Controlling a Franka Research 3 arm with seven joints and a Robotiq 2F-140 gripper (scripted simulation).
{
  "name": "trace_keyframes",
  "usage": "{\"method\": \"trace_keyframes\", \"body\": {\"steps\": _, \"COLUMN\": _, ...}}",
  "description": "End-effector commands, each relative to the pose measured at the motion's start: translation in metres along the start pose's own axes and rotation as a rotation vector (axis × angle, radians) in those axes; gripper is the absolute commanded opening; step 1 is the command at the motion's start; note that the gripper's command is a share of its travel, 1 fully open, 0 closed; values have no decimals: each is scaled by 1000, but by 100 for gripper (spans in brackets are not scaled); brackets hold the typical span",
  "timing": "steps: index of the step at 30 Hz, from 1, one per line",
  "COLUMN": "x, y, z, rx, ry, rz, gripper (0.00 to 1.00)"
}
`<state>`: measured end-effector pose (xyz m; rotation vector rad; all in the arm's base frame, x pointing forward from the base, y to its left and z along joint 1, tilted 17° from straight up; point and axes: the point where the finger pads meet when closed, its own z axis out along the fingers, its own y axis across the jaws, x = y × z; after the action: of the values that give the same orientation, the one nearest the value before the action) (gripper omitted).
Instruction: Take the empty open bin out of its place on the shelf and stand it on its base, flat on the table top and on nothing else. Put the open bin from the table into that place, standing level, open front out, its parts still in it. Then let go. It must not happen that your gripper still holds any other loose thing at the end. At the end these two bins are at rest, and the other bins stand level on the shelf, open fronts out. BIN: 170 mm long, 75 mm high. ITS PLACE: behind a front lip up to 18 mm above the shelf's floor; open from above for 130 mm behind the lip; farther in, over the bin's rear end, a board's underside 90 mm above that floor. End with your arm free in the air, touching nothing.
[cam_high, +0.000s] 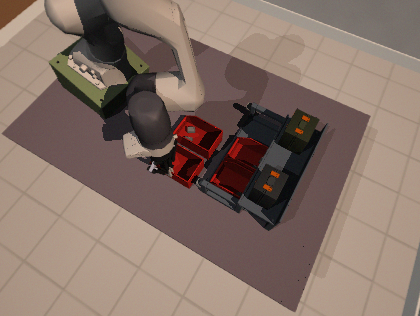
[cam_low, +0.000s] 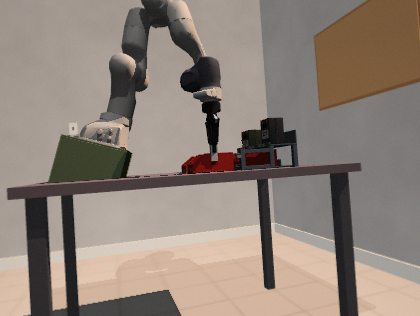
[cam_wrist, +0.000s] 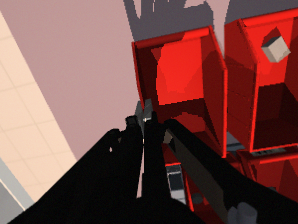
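Empty red open bin (cam_high: 189, 169) (cam_low: 226, 162) (cam_wrist: 180, 70): located out of the shelf, low over the worktop (cam_high: 165, 205) (cam_low: 150, 181). Full base contact can't be confirmed. Hand (cam_high: 170, 170) (cam_low: 214, 154) (cam_wrist: 146, 108) is pinched narrow on that bin's thin side wall, on the 9 o'clock side in the top view; fingers point down.

Clock directions below are also top view. Stocked red open bin (cam_high: 206, 142) (cam_wrist: 240, 75) is placed at 1 o'clock from the empty one, just beside it, with a small grey block (cam_high: 190, 129) (cam_wrist: 275, 49) seen inside. Contact between the two bins can't be judged.

Grey shelf unit (cam_high: 278, 156) (cam_low: 243, 160) is set at about 3 o'clock. Its vacant bay (cam_high: 261, 129) is at the 11 o'clock end. Lower level: two red bins are seated, one (cam_high: 248, 150) at 10, one (cam_high: 231, 179) at 8. Upper level: dark bins with orange pieces are carried, one (cam_high: 299, 132) (cam_low: 251, 138) at 1, one (cam_high: 270, 189) (cam_low: 272, 130) at 6. Stocked bin's transfer to the bay is not done.
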<state>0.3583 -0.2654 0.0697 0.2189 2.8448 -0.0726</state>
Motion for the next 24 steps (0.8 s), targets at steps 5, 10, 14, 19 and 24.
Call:
{"method": "trace_keyframes", "body": {"steps": 5, "x": -2, "y": -3, "z": 1, "rx": 6, "ry": -7, "rz": -9, "gripper": 0}}
{"method": "trace_keyframes", "body": {"steps": 10, "x": -2, "y": -3, "z": 1, "rx": 6, "ry": -7, "rz": -9, "gripper": 0}}
{"method": "trace_keyframes", "body": {"steps": 14, "x": -2, "y": -3, "z": 1, "rx": 6, "ry": -7, "rz": -9, "gripper": 0}}
{"method": "trace_keyframes", "body": {"steps": 19, "x": -2, "y": -3, "z": 1, "rx": 6, "ry": -7, "rz": -9, "gripper": 15}}
{"method": "trace_keyframes", "body": {"steps": 24, "x": -2, "y": -3, "z": 1, "rx": 6, "ry": -7, "rz": -9, "gripper": 15}}
